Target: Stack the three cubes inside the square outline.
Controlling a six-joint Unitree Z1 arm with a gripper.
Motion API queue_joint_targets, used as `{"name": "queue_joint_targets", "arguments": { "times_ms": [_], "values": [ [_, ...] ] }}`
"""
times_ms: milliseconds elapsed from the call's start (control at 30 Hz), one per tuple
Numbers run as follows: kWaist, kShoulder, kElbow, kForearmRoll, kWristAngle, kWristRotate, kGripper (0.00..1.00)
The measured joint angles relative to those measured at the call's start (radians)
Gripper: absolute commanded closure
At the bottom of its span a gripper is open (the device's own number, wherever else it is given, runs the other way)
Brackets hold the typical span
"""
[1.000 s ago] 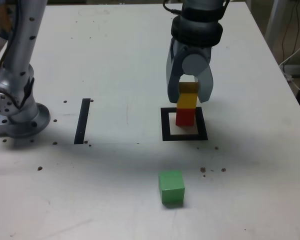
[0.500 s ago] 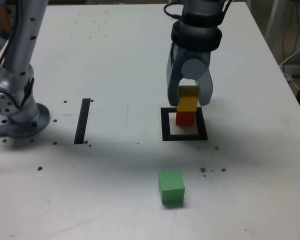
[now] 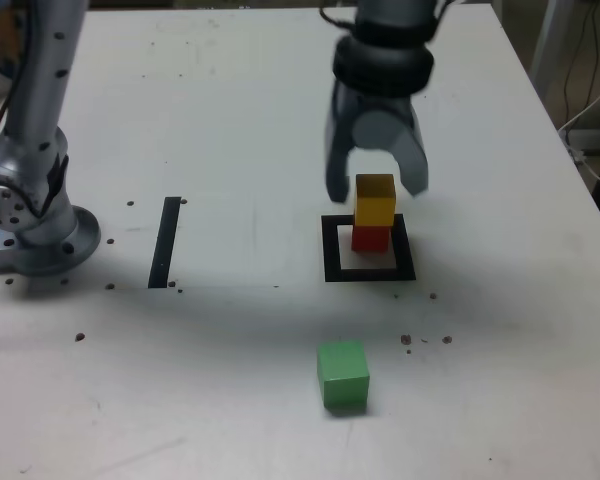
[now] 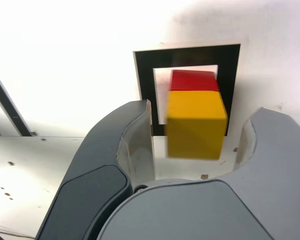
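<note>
The yellow cube (image 3: 375,199) rests on the red cube (image 3: 370,238), which sits inside the black square outline (image 3: 369,274). The wrist view shows the same stack: yellow cube (image 4: 195,123) over red cube (image 4: 193,80), within the outline (image 4: 145,75). My gripper (image 3: 376,188) hangs just above and behind the stack, open, its jaws spread to either side of the yellow cube with gaps on both sides. The green cube (image 3: 342,374) lies alone on the table, nearer the front edge.
A straight black strip (image 3: 165,241) lies on the table at the exterior view's left of the outline. The arm's grey base (image 3: 35,215) stands at the far left. Small dark specks dot the white table (image 3: 230,120).
The jaws have spread apart and let go of the yellow cube, which now stands on the red one. The gripper has risen slightly.
</note>
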Motion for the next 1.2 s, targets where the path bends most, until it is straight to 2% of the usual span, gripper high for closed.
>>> {"name": "queue_joint_targets", "arguments": {
  "times_ms": [167, 367, 500, 667, 767, 1033, 1200],
  "values": [
    [-0.046, -0.059, 0.005, 0.042, 0.035, -0.019, 0.01],
    [-0.16, -0.073, 0.022, 0.045, 0.037, -0.088, 0.01],
    [-0.268, -0.069, 0.033, 0.045, 0.033, -0.22, 0.01],
    [-0.393, -0.046, 0.05, 0.043, 0.003, -0.395, 0.01],
    [-0.445, -0.021, 0.042, 0.041, -0.023, -0.455, 0.01],
    [-0.523, 0.073, -0.005, 0.015, -0.096, -0.487, 0.02],
    [-0.537, 0.12, -0.01, -0.018, -0.136, -0.48, 0.09]
  ]
}}
